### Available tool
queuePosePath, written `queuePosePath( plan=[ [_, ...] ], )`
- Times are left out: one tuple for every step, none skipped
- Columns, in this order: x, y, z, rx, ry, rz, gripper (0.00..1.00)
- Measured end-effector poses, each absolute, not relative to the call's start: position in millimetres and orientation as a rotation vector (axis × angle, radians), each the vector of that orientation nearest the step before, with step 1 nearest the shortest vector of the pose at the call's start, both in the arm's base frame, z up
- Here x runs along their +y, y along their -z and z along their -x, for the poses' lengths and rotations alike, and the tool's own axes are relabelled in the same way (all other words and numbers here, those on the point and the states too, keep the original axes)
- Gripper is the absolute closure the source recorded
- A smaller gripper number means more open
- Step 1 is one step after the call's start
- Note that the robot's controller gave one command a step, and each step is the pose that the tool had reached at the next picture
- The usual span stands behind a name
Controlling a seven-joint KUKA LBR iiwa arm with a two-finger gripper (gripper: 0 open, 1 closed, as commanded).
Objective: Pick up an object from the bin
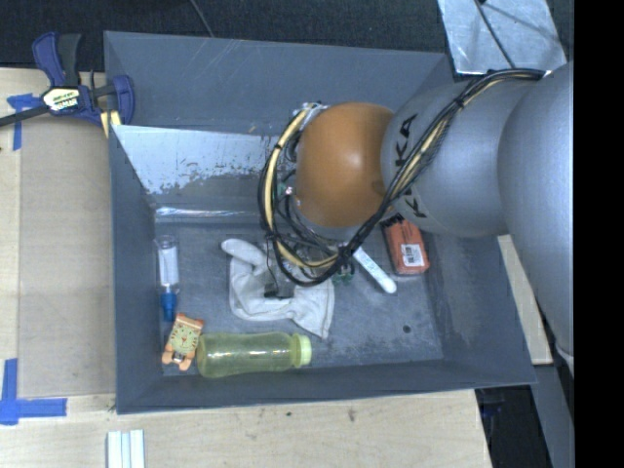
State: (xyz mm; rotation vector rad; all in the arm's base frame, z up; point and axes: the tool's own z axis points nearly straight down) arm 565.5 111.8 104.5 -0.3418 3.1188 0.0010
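My gripper (275,283) reaches down under the arm's wrist onto a crumpled white cloth (310,310) in the middle of the bin floor. Its dark tip rests on the cloth's upper middle, and the folds hide how it meets the fabric. A white pen-like stick (376,273) lies just right of the cloth, partly under the wrist cables. Along the front wall, just below the cloth, lies a yellow-green clear bottle (252,352) on its side.
An orange box with a white label (408,249) lies at the right under the arm. A clear tube with a blue end (168,276) lies at the left wall. A small orange toy (181,341) sits at the bottle's left end.
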Motion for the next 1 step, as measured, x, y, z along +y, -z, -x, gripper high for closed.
queuePosePath(
  plan=[
    [122.3,-247.0,-537.8,3.113,-0.001,0.398,1.0]
  ],
)
